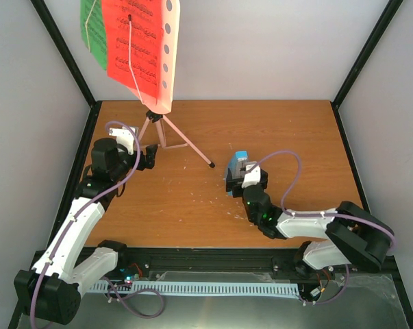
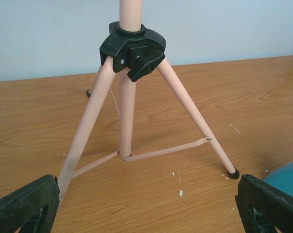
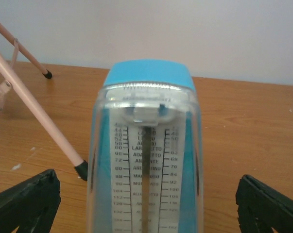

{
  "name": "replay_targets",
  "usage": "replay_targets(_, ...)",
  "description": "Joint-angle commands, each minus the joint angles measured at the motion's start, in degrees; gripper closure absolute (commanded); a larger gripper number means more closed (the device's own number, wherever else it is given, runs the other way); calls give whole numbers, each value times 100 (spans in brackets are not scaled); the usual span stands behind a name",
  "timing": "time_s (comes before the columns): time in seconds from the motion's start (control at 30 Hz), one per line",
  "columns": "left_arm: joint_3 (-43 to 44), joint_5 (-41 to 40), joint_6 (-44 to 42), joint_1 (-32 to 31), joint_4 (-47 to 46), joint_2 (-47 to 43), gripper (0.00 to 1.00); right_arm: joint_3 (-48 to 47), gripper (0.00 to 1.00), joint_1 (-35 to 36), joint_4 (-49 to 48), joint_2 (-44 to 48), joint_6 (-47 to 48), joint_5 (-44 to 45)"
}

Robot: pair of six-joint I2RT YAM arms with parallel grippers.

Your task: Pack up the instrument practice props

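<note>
The stand (image 2: 128, 111) stands back left on the tabletop (image 1: 295, 137). The open left hand (image 2: 146, 208) faces its legs. The metronome (image 3: 146, 121) stands mid-right between the open right hand's (image 3: 146, 206) fingers, untouched, seemingly just let go.

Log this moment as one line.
left claw: open, facing music stand legs | right claw: open, straddling metronome, gaps either side | sheet-music pages: on stand

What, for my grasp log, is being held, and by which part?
Nothing: left gripper open before the stand; right gripper open around the metronome, not touching.
</note>
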State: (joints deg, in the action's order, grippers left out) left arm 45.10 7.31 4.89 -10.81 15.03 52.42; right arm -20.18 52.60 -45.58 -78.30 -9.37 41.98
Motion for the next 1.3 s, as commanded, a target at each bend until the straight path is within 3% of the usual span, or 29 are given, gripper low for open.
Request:
replay_targets(0.0, 11, 24, -155, 20, -108, -33, 0, 49, 0, -75, 604, 667, 225, -525)
replay_targets(0.13, 4, 43, -159, 17, -119, -13, 0, 119, 0, -241, 1414, 1752, 435, -1459)
replay_targets(0.33, -24, 378, -185, 17, -284, -281, 0, -361, 0, -730, 3649, 3418, 634, -2965)
replay_targets(0.47, -135, 1347, -212, -69, -533, -316, 4, -1112, 0, -1917, 4672, 3498, 156, -4059)
replay_targets(0.57, 231, 1198, 79, -756, -370, 73, 8, -1619, 0, -3051, 5208, 2998, -392, -5146)
replay_targets(0.63, 387, 1326, 334, -1323, -464, 337, 8, -1755, 0, -3724, 5287, 2690, -755, -5750)
replay_targets(0.77, 257, 2868, 854, -1879, -1813, 910, 5, -1434, 0, -4763, 4802, 2471, -1551, -6809)
replay_targets(0.83, 478, 3274, 712, -2149, -2049, 1462, 4, -1137, 0, -5035, 4467, 2560, -1949, -7218)
replay_targets(0.97, 1472, 3090, -416, -2762, -1354, 2643, 1, -759, 0, -5206, 4110, 2892, -2315, -7947)
replay_targets(1.17, 2254, 3084, -1088, -2813, -1591, 3684, 1, -862, 0, -5206, 5030, 3604, -1953, -8170)
replay_targets(1.27, 2939, 2993, -1408, -2813, -1174, 4296, 1, -879, 0, -5208, 5341, 3941, -1887, -8221)
